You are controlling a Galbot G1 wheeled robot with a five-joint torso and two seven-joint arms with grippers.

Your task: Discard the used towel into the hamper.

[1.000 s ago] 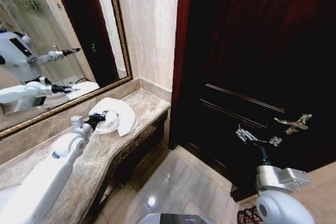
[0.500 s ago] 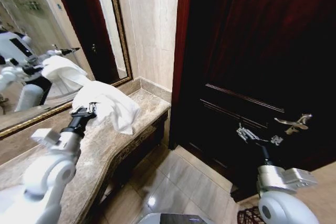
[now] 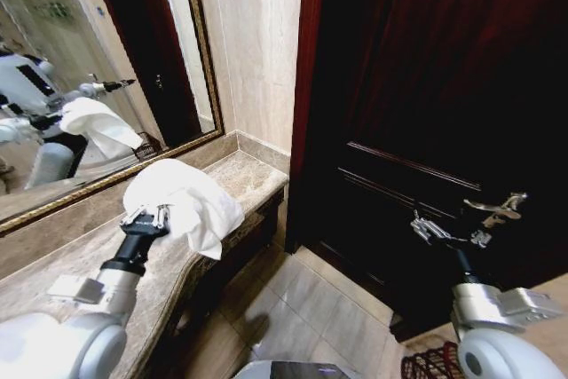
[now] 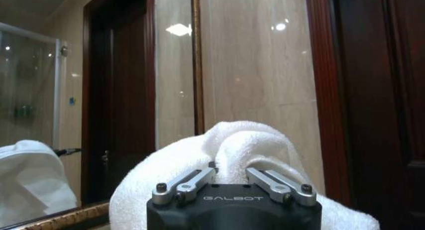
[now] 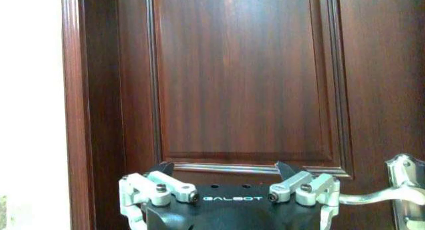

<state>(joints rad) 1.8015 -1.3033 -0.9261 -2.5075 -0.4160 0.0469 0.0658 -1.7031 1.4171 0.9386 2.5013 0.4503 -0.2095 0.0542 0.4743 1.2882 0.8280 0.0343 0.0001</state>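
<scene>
Across the right half of the head view stands the dark wooden door [image 3: 426, 86], and along the left runs the marble worktop [image 3: 177, 259] under the gold-framed mirror [image 3: 89, 86]. Low at the bottom right corner, on the tiled floor [image 3: 311, 308] beside the robot's right side, sits the hamper [image 3: 432, 363], a small red-brown woven basket of which just the rim and upper bars show.

Above the worktop's front edge the left gripper [image 3: 149, 217] holds the towel [image 3: 186, 197] lifted clear of the stone; the white cloth drapes forward over the fingers and hangs down toward the floor side. From the left wrist view the fingers are drawn in close on a fold of the towel [image 4: 246, 150], which bulges up and around them.

The right gripper [image 3: 430, 228] hovers near the door handle [image 3: 497, 206], fingers spread wide with nothing between them, as the right wrist view confirms.

The relation that matters: the hamper lies well apart from the towel, down and across to the robot's right, nearer the idle right arm than the loaded left one. By my judgement the left arm must carry the towel across the body and down.
</scene>
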